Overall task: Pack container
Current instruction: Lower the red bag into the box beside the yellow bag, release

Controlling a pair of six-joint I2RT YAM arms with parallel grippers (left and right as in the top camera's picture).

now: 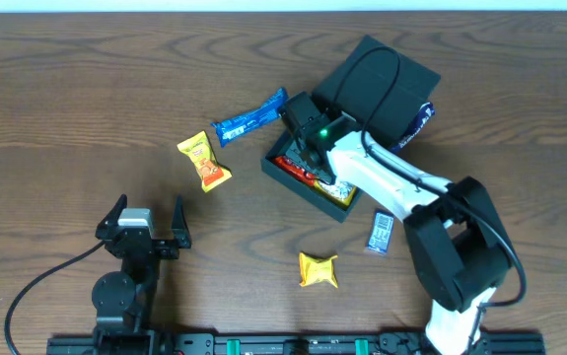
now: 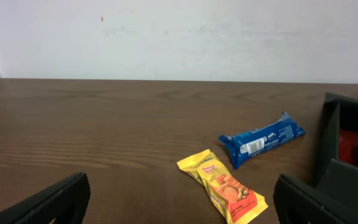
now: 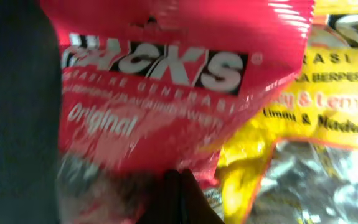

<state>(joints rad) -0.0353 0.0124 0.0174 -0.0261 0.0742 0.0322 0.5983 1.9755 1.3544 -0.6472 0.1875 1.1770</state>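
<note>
Close-up red packet (image 3: 166, 93), overlapping yellow packet (image 3: 334, 106), dark mass at left, perhaps the container (image 3: 17, 112)

A dark brown wooden table (image 1: 86, 89) with wavy grain fills the overhead view under soft, even light, a thin pale strip (image 1: 263, 5) runs along its edge at 12 o'clock, and the left wrist view shows a plain whitish wall (image 2: 228, 37) with one tiny red speck (image 2: 102, 18) at about 11 o'clock.

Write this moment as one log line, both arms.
left gripper: open, empty | right gripper: shut on red snack packet | dark teal cardboard box: open, yellow packet inside
</note>
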